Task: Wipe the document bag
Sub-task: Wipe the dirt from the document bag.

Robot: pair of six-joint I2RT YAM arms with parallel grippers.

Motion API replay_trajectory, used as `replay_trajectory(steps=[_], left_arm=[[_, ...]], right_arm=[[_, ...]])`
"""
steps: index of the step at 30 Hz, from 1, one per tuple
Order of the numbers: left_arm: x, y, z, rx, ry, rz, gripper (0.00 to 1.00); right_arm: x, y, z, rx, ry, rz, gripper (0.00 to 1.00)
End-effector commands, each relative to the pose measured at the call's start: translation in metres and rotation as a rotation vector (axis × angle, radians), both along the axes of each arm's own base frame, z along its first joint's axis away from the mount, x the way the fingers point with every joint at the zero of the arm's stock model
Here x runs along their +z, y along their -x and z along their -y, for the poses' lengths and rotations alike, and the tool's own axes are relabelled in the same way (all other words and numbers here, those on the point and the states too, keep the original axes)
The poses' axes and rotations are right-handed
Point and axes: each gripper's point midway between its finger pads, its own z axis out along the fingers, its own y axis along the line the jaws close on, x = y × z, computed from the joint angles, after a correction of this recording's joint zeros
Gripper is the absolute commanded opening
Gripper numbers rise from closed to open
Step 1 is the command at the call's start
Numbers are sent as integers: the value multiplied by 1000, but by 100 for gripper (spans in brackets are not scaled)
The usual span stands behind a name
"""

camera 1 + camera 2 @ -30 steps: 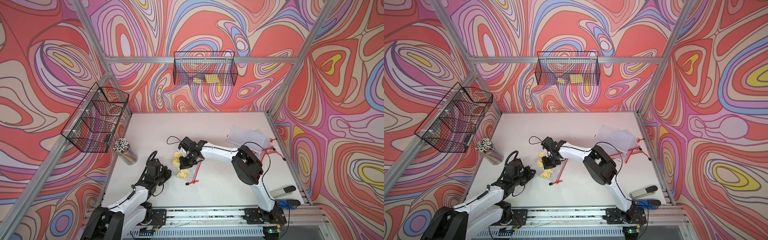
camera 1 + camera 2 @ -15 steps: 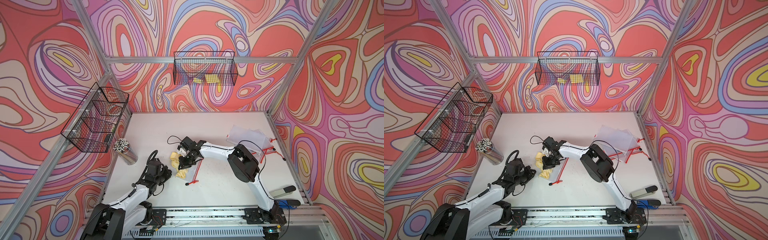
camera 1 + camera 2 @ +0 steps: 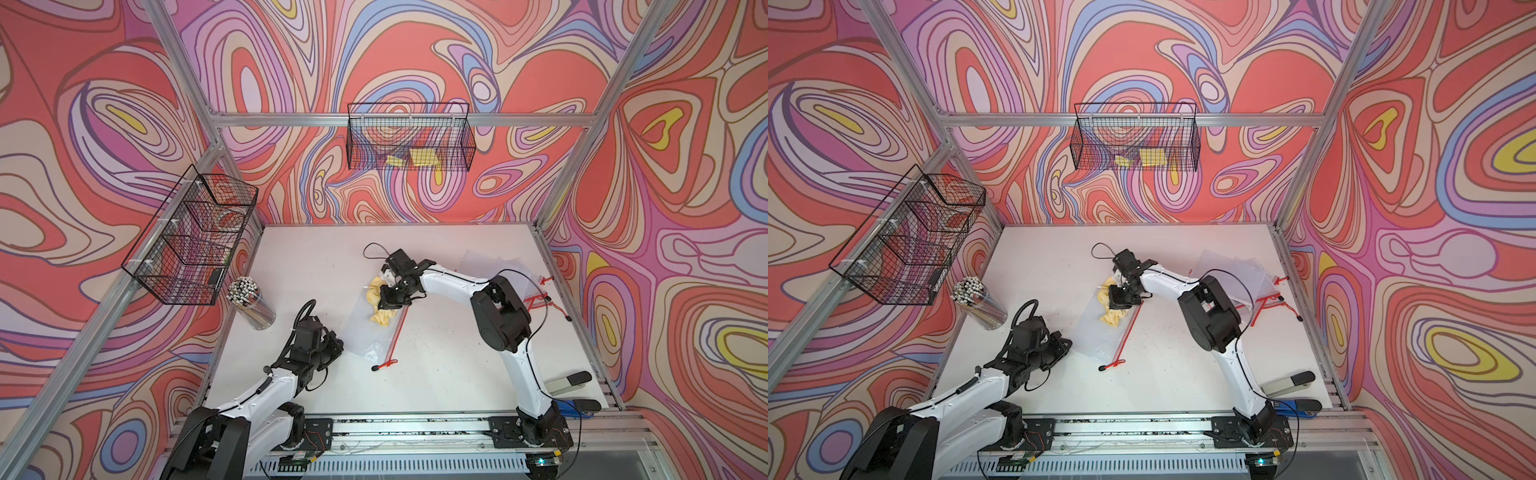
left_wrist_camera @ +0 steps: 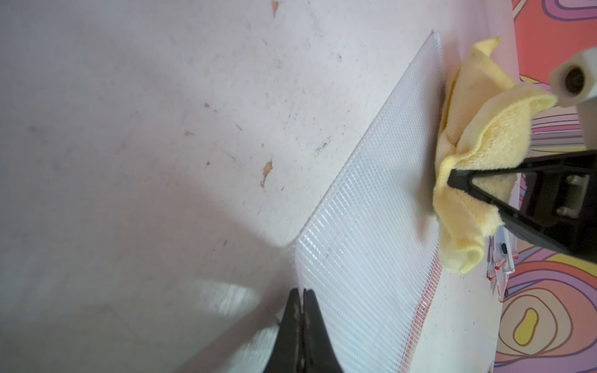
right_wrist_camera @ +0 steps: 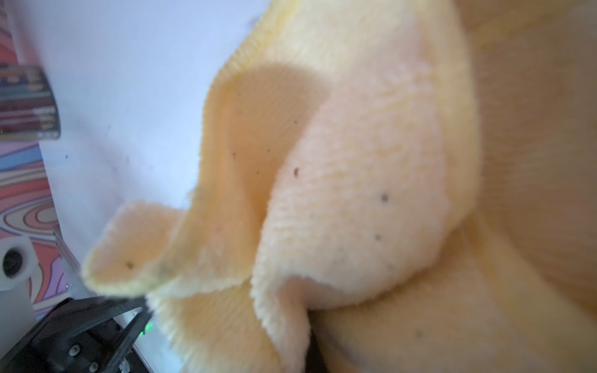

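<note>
The document bag (image 3: 372,332) (image 3: 1096,332) is a clear mesh pouch with a red zip, lying flat mid-table. A crumpled yellow cloth (image 3: 380,318) (image 3: 1112,319) rests on its far end. My right gripper (image 3: 388,297) (image 3: 1118,300) is shut on the cloth and presses it down. In the right wrist view the cloth (image 5: 355,193) fills the frame and hides the jaws. My left gripper (image 3: 337,347) (image 3: 1065,345) (image 4: 300,292) is shut on the near corner edge of the bag (image 4: 365,258). The left wrist view also shows the cloth (image 4: 478,145).
A clear cup of white-capped pens (image 3: 249,305) stands at the left. More clear bags with red zips (image 3: 503,270) lie at the back right. A red zip cord with a black bead (image 3: 384,365) trails off the bag. Wire baskets (image 3: 409,139) (image 3: 191,245) hang on the walls.
The right gripper has dragged the yellow cloth along the bag toward the far side of the table, and its elbow has shifted. The left gripper has held still on the bag's corner.
</note>
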Motion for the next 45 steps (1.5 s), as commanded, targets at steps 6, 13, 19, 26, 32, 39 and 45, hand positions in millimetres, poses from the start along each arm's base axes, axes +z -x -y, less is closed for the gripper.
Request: replay_trajectory(steps=[6,13,19,26,32,39,45], left_arm=[[1,-3,2,-23,-19,-12,0],[0,-3,4,-31,-14,-19,0],[0,-1,3,-33,-18,-20,0],[0,-3,4,-34,-14,-20,0],[-3,-5,6,-40,-10,-31,0],[-4,-5,8,-52,-10,-41,0],[-3,-3,6,-52,-19,-39,0]], right_arm=[[-20,50,-48,109,-34,-77,0],[-46,12,-20,43,5,-95,0],[-57,-62,61,-138,45,-84,0],[-31,-70,68,-133,49,-37,0],[-10,11,-18,51,-10,-33,0],[-8,34,-36,67,43,4,0],[5,-24,57,-141,245,107,0]])
